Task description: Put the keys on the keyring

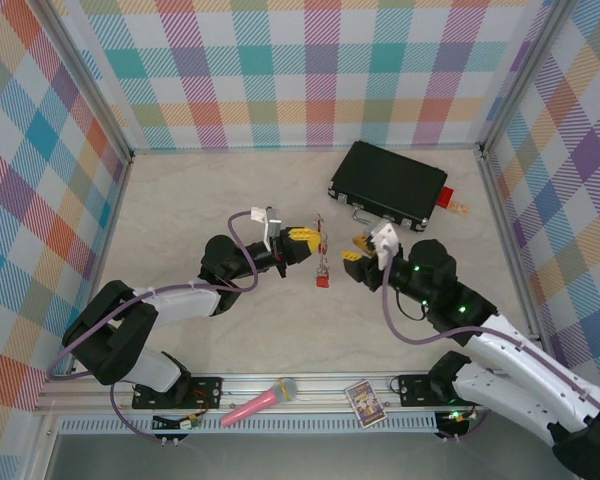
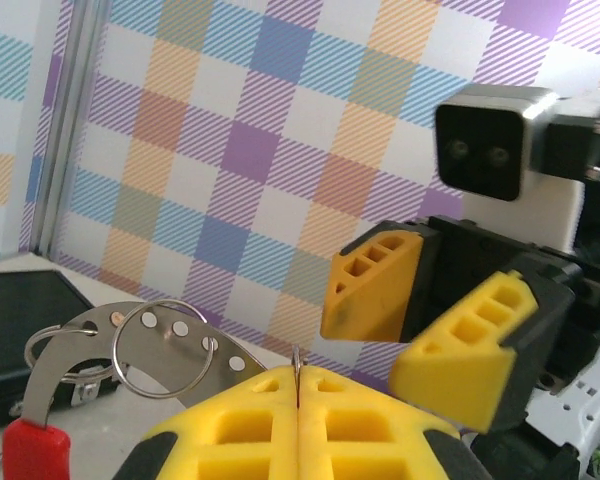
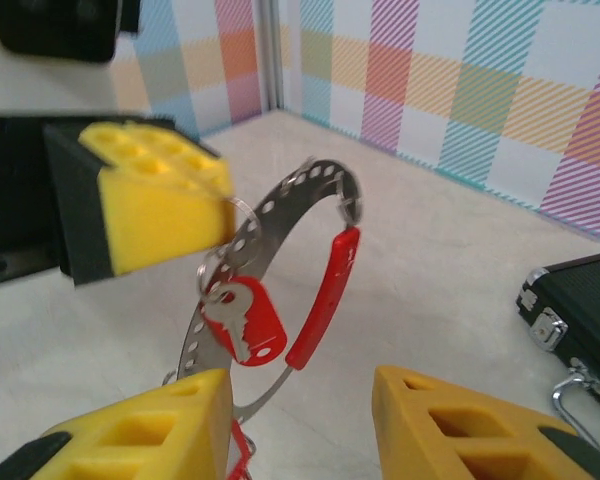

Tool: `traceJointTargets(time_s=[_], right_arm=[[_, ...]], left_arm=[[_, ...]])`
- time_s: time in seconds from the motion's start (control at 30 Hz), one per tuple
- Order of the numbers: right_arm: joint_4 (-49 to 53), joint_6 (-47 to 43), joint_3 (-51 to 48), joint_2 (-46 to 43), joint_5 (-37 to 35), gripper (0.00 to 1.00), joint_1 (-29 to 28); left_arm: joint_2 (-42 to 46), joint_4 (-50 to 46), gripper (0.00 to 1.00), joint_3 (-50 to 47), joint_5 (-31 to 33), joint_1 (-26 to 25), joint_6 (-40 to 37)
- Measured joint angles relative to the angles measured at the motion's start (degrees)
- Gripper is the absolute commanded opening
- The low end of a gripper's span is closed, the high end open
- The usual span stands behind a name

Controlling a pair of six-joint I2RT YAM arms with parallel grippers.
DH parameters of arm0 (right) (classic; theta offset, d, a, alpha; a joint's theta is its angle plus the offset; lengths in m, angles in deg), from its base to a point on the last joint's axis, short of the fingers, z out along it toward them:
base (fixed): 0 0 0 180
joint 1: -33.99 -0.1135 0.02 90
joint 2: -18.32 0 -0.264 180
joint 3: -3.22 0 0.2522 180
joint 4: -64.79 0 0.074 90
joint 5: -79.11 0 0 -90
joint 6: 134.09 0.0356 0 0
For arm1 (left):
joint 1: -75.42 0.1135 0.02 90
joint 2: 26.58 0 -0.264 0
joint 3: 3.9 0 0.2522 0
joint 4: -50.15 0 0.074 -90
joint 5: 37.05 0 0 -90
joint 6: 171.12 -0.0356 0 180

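Top external view is showing the keyring [image 1: 321, 250] hanging above the table [image 1: 180, 200] between the two arms, roughly mid-workspace, with a red tag [image 1: 322, 282] dangling at its near end. The left fingers [image 2: 240, 430] are pressing fully together on a thin metal edge of the ring. That grip is making the perforated grey band stand up off the table in front of the left wrist camera. I judge this is being done to present the loop to the other arm, since threading onto a ring lying flat would be awkward.

The right fingers [image 3: 450, 430] are standing apart just beside the ring's lower part, gripping nothing and closely facing the left ones. In the right wrist view a red key tag [image 3: 242, 322] with a silver metal key in front of it is hanging from a small wire loop that appears to be sitting on the band, beside the ring's red arc [image 3: 325, 290]. Something else red is peeking in at the bottom edge, too cropped to identify. How many tags are riding on the ring I cannot tell.

The black case [image 1: 388, 185] and a pink microphone [image 1: 260, 402] are lying well apart from the work.
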Motion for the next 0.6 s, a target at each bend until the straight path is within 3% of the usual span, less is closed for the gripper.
traceJointTargets(time_s=[0.17,0.33,0.6], right_arm=[[-6.4,9.0,0.0,2.0,11.3,0.32,7.5],[-12.3,16.1,0.3,7.7,22.1,0.27,10.3],[-22.4,24.4,0.6,13.0,32.8,0.25,13.8]], left_arm=[[-0.5,0.4,0.0,1.8,0.4,-0.7,0.0],[-1.4,0.4,0.0,3.1,0.5,-0.9,0.2],[-1.7,0.4,0.0,4.7,1.0,-1.2,1.1]])
